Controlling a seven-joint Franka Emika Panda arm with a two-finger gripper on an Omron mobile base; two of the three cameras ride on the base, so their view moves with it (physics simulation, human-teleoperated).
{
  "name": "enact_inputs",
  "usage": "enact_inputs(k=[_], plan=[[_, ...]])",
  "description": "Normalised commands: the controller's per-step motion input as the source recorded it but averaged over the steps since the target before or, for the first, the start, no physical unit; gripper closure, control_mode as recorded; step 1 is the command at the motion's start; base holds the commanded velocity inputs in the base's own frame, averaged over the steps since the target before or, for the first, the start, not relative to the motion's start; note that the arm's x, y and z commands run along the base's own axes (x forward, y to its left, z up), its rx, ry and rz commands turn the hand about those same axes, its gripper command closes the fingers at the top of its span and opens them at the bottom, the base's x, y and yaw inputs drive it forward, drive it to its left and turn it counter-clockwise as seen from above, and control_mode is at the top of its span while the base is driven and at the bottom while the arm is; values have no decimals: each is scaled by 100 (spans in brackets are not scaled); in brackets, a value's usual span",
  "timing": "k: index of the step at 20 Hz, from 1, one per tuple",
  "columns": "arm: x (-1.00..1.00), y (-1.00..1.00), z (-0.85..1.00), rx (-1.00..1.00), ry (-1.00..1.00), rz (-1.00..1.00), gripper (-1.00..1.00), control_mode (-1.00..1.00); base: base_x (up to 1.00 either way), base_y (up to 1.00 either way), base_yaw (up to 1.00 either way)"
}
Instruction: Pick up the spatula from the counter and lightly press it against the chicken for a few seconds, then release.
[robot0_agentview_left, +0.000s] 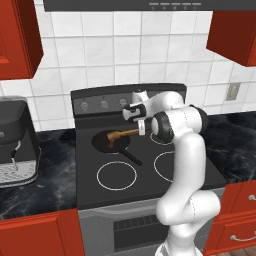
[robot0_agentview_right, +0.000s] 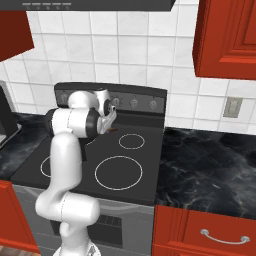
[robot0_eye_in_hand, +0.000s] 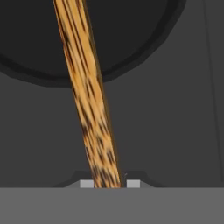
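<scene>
Hidden / unclear:
- Right base view: the arm's own bulk covers the fingers and nearly all of the spatula. A short brown sliver sticks out beside the hand, over the stove.
- Left base view: the spatula's far end lies over the dark pan on the rear left burner. Brown on brown there, so I cannot separate the blade from any chicken, nor tell whether it touches what is in the pan.
- Hand view: the wooden handle runs off the top edge, so the blade is cut off. The pan's rim curves across the upper part, its inside plain black.

Jaws:
- Gripper sits above the stove top, just right of the pan, hand turned sideways.
- Hand view: gripper with both pale fingertips close to the handle, one each side. The jaws are pinching the near end of the spatula, with a narrow gap visible between the handle and the right fingertip.
- The spatula is held off the counter, slanting from the fingers down toward the pan.
</scene>
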Motion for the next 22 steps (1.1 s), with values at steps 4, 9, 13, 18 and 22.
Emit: enact_inputs(k=[4, 9, 13, 18, 22], plan=[[12, 1, -18, 0, 0, 0, 100, -100, 0, 0, 0], [6, 2, -16, 0, 0, 0, 100, -100, 0, 0, 0], [3, 7, -13, -1, 0, 0, 100, -100, 0, 0, 0], [0, 11, -16, -2, 0, 0, 100, -100, 0, 0, 0], [0, 12, -15, -3, 0, 0, 100, -100, 0, 0, 0]])
